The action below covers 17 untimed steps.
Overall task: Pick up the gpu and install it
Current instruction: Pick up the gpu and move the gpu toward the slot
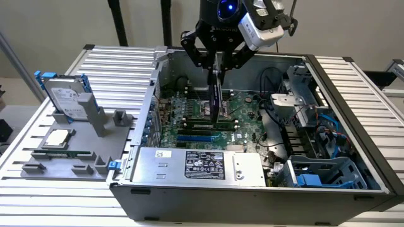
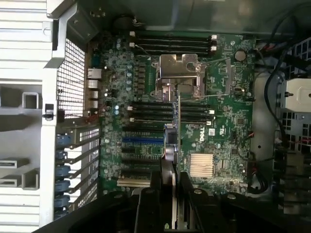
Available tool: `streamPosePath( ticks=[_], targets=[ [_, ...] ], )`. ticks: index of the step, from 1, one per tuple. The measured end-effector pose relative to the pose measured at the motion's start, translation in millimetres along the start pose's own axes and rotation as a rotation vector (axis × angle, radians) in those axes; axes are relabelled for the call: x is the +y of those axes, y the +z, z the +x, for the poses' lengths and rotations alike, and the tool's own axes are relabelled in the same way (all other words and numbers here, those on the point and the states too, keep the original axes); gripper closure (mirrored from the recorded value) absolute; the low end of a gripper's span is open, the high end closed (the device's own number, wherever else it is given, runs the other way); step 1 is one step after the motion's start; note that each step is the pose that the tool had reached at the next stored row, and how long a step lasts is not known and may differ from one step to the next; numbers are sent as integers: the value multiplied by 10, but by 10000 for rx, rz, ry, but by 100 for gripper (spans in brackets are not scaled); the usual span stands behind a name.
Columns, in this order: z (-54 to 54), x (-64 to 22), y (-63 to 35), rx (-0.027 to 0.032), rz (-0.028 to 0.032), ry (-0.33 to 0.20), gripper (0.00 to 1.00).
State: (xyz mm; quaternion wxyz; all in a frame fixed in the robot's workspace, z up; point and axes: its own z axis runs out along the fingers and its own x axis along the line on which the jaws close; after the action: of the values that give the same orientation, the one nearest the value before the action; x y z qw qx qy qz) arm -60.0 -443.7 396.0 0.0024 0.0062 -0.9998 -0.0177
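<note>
- Closest to the exterior camera sits the silver power supply [image 1: 200,165] with its black label, at the front of the open computer case [image 1: 252,201].
- Behind it lies the green motherboard [image 1: 243,106] [image 2: 228,131], flat on the case floor, with rows of dark slots across it.
- Above the board, the tool [image 1: 218,66] [image 2: 173,204] is clamped on the top edge of the graphics card [image 1: 218,97] [image 2: 171,145], one finger on each face.
- Held upright and edge-on, the card hangs inside the case over the middle of the board; its lower edge is still well above the slots.
- On the exterior view's right, a blue drive cage [image 1: 322,175] fills the front corner of the case.
- On the exterior view's left, a grey holder [image 1: 94,158] rests on the slatted table [image 1: 120,61], well apart from the card.
- It carries a silver hard drive [image 1: 66,97] with blue rails standing upright, a square chip [image 1: 57,138], and a narrow green memory stick [image 1: 62,154].
</note>
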Motion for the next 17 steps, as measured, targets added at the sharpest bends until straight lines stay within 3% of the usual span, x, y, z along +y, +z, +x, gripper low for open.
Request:
streamPosePath(
  ticks=[2, 4, 17],
  targets=[
    [-17, 0, 44, 0, -1, 14, 100],
    [-29, 0, 53, 54, -1, 18, 100],
    [-29, 0, 53, 54, -1, 18, 100]
  ],
)
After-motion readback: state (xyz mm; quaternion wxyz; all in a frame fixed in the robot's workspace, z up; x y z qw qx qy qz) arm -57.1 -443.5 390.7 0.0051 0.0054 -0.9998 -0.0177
